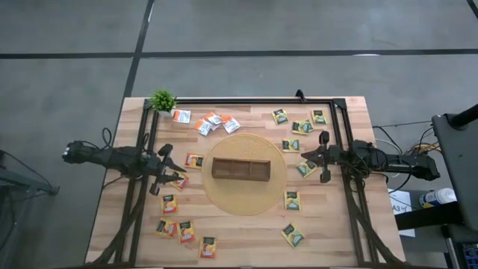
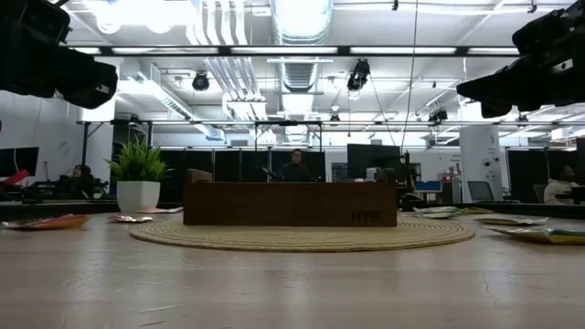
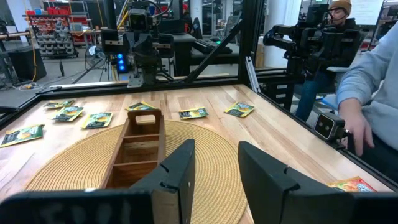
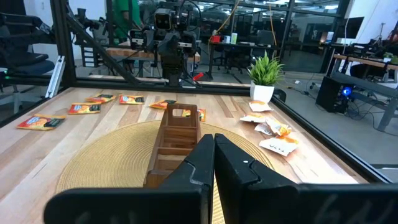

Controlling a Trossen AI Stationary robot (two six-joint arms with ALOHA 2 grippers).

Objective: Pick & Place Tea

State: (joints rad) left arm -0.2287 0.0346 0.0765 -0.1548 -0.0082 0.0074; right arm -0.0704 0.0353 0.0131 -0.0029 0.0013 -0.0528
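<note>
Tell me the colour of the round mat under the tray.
Pale straw-tan woven mat; clearest in the high view.

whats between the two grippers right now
In the high view, the wooden tray on its round woven mat lies between the left gripper and the right gripper, plus one orange tea sachet near the left gripper.

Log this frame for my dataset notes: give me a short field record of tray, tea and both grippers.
tray: wooden tray, compartments look empty, centred on round woven mat
tea: sachets all on the table around the mat, none gripped
left gripper: open, raised by the mat's left edge
right gripper: shut, empty, raised by the mat's right edge
plant: potted plant at a far corner
</note>
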